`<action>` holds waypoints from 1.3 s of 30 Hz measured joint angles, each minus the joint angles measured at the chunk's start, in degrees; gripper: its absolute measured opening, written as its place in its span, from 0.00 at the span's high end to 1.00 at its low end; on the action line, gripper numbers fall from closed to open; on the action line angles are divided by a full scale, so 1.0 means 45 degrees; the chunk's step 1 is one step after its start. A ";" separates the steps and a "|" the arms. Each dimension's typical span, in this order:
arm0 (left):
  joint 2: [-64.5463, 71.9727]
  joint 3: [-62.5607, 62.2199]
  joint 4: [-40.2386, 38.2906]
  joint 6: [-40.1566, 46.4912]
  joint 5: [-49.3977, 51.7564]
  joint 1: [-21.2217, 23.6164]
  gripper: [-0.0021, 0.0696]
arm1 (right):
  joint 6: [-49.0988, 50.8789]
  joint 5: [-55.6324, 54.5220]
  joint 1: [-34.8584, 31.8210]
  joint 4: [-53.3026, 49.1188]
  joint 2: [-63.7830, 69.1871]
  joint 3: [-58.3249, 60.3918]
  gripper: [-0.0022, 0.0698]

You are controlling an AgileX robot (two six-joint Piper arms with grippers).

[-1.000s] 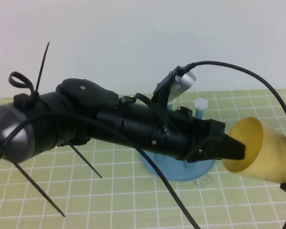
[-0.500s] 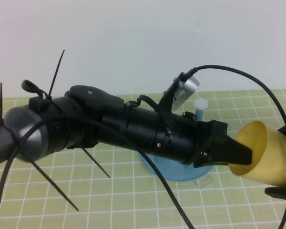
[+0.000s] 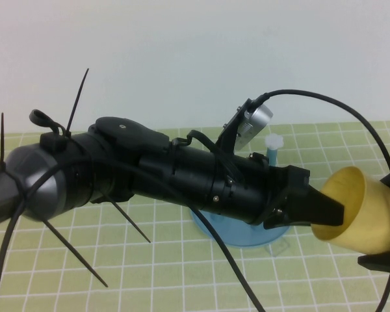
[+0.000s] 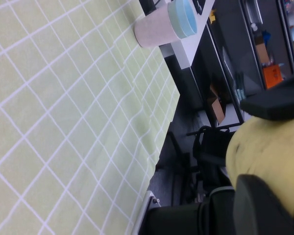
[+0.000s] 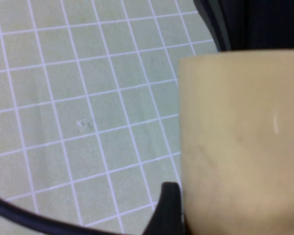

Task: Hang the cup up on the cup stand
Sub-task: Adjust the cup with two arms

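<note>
The pale-yellow cup point(image 3: 364, 208) hangs on its side in the air at the right, mouth toward the left arm. My left gripper point(image 3: 325, 211) is shut on its rim, with one black finger point(image 3: 322, 207) reaching into the mouth. The cup's wall point(image 4: 269, 152) fills the corner of the left wrist view. My right gripper point(image 3: 389, 221) comes in from the right edge, open, its fingers above and below the cup's body. One of these fingers point(image 5: 169, 210) lies right beside the cup's wall point(image 5: 240, 142). The blue cup stand point(image 3: 247, 231) sits behind the left arm, one white-capped peg point(image 3: 273, 141) showing.
A green checked cloth point(image 3: 149, 273) covers the table. A pink cup with a blue one nested in it point(image 4: 161, 27) lies near the table's edge, dark shelving beyond. Cable ties point(image 3: 78, 91) stick out of the left arm, and a black cable point(image 3: 325, 97) arcs over the cup.
The left arm carried the cup a little to the right and down. The right gripper's fingers now sit around the cup's body. Little moved in the last half second.
</note>
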 joint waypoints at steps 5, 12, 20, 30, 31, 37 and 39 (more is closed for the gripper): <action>0.0000 0.0000 0.0000 0.0077 -0.0016 0.0000 0.96 | 0.0000 0.0000 0.0000 0.0000 0.0000 0.0000 0.17; 0.0000 0.0023 0.0000 0.0230 -0.0078 0.0000 0.94 | 0.0000 0.0000 0.0000 0.0000 0.0000 0.0000 0.17; 0.0000 0.0023 -0.0274 0.0250 -0.0128 0.0000 0.62 | 0.0000 0.0355 0.0048 0.0000 0.0022 0.0000 0.17; 0.0000 0.0023 -0.0740 0.0311 0.1364 0.1036 0.53 | -0.0030 0.0399 0.0104 0.0000 0.0022 0.0000 0.17; 0.0000 0.0023 -0.0838 0.0311 0.1563 0.1257 0.53 | -0.0030 0.0433 0.0104 0.0000 0.0022 0.0000 0.17; 0.0000 0.0023 -0.0920 0.0725 0.3269 0.2501 0.53 | -0.0030 0.0495 0.0104 0.0027 0.0022 0.0000 0.17; 0.0000 0.0023 -0.0920 0.0891 0.3350 0.2831 0.52 | -0.0030 0.0466 0.0104 0.0027 0.0022 0.0000 0.17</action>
